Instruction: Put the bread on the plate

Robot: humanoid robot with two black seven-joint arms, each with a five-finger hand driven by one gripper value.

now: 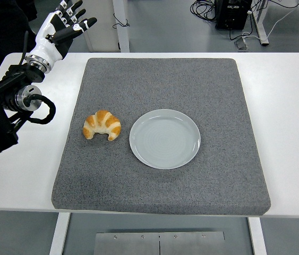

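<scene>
The bread (102, 125) (a golden, curved croissant with browned ridges) lies on the grey mat (160, 79), just left of the plate (164, 138). The left hand (59, 32) hovers far off, fingers spread, empty.

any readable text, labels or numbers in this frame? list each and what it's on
None readable.
Croissant, plate, grey mat and white table: no print or markings.
Left hand: white and black panels, no legible lettering.
Black box on the floor at the top: any label is too small to read.
</scene>
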